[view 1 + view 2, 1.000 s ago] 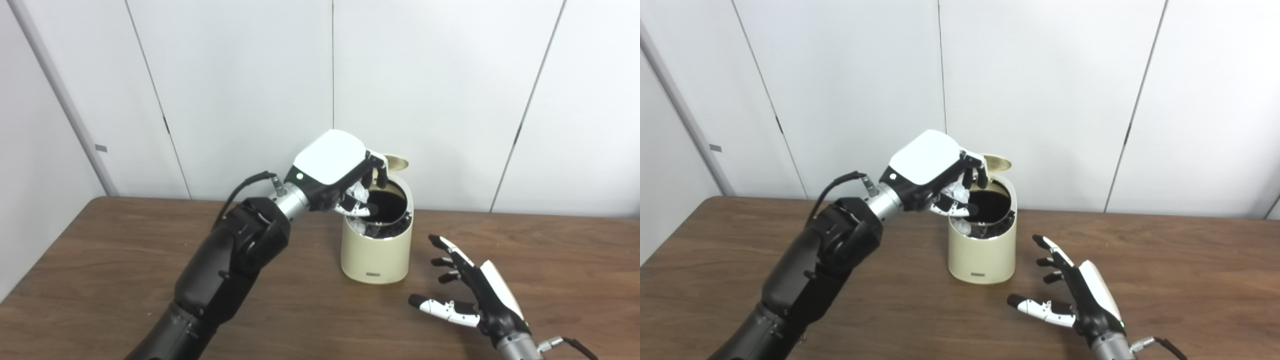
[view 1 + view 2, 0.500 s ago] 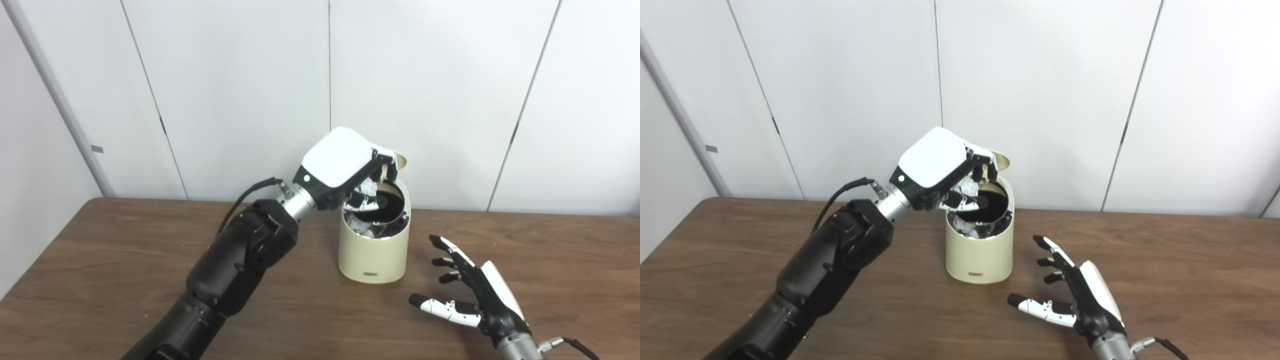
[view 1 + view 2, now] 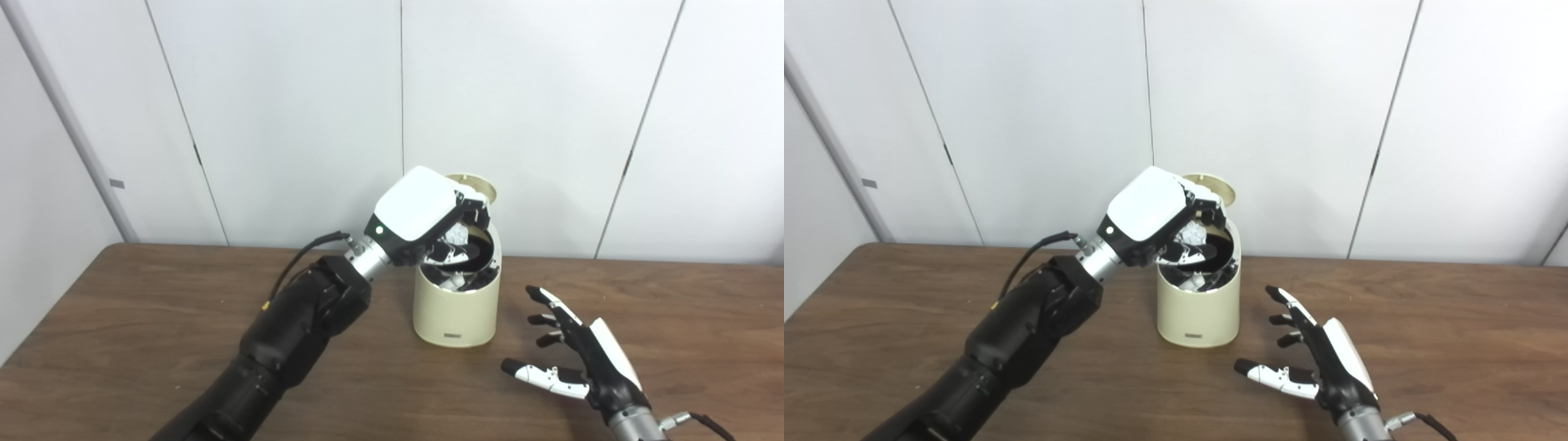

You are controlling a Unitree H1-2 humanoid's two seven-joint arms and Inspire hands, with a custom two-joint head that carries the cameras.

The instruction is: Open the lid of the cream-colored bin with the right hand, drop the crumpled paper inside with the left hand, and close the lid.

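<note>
- The brown wooden table [image 3: 122,318] has a wide bare stretch on its left side; its far edge meets the white panelled wall [image 3: 294,110], and its left edge shows at the lower left corner of both views.
- The left arm [image 3: 294,331] crosses that bare stretch diagonally from the bottom edge up towards the bin; a black cable [image 3: 303,257] loops off its wrist just above the tabletop.
- The left hand [image 3: 422,211] hangs over the near-left rim of the bin's mouth, fingers curled down around the crumpled paper [image 3: 1193,236]; the paper sits in its grasp right above the opening, at about rim height.
- The cream-colored bin [image 3: 453,306] stands upright near the table's far edge, close to the wall; its lid [image 3: 474,184] is tipped up at the back; white reflections show on the glossy black surface at the front of its mouth.
- Bare tabletop separates the bin from the right hand [image 3: 576,361]; that hand is near the table's front edge, holding nothing, fingers spread and pointing towards the bin, thumb stretched out to the left.
- More free table lies beyond it to the right.
</note>
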